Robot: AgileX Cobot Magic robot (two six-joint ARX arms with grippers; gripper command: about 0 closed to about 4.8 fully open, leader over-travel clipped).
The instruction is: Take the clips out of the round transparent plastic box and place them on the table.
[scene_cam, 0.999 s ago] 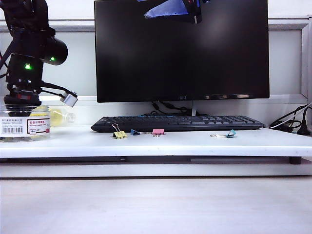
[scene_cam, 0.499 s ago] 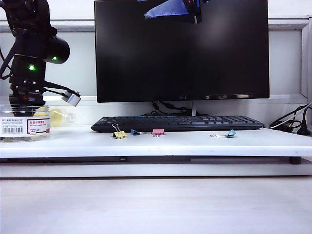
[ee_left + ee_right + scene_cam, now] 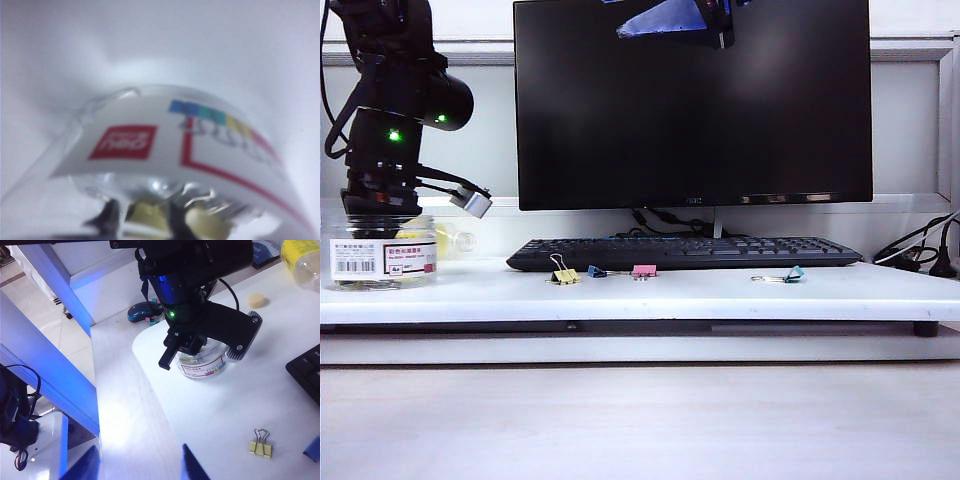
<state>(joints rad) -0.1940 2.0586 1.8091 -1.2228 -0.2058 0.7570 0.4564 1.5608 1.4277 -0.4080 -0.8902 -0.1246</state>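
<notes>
Low frontal exterior view, left wrist close on jar [image 3: 200, 150], right wrist overlooking same jar [image 3: 202, 365]

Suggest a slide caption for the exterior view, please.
Left gripper reaches into the round transparent plastic box.

Grey wall [image 3: 490, 140] behind, perhaps pale tiled floor [image 3: 55, 335] below.

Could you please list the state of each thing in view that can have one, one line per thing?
round transparent plastic box: upright on the table, lid off, clips inside.
left gripper: reaching down into the box; opening unclear.
right gripper: open, empty, held above the table.
yellow clip: lying on the table.
pink clip: lying on the table.
monitor: screen dark.
</notes>
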